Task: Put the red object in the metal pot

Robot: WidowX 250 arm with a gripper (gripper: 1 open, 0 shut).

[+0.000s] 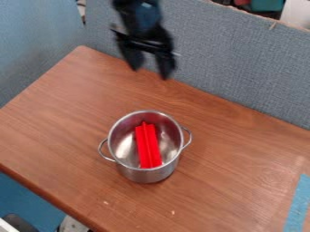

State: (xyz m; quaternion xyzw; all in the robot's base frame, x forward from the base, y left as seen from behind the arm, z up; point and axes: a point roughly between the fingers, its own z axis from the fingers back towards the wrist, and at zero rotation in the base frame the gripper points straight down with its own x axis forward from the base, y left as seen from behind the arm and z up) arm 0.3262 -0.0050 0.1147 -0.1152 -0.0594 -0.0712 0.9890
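Camera view: red object lies inside metal pot, apparently flat on its base; gripper hangs above the table's far edge, fingers spread, empty; placement judged complete; any retreat should stay well clear of the pot rim

**Wooden desk set against grey partition**

A brown wooden desk with a visible grain stands at an angle, its far corner pointing away from the onlooker. Behind its far edge rises a blue-grey fabric partition, evenly lit with no hard shadows. Blurred dark and pale shapes show above the partition's top edge, too indistinct to identify. Blue flooring shows below the desk's front left edge, and a pale blue surface at the right.
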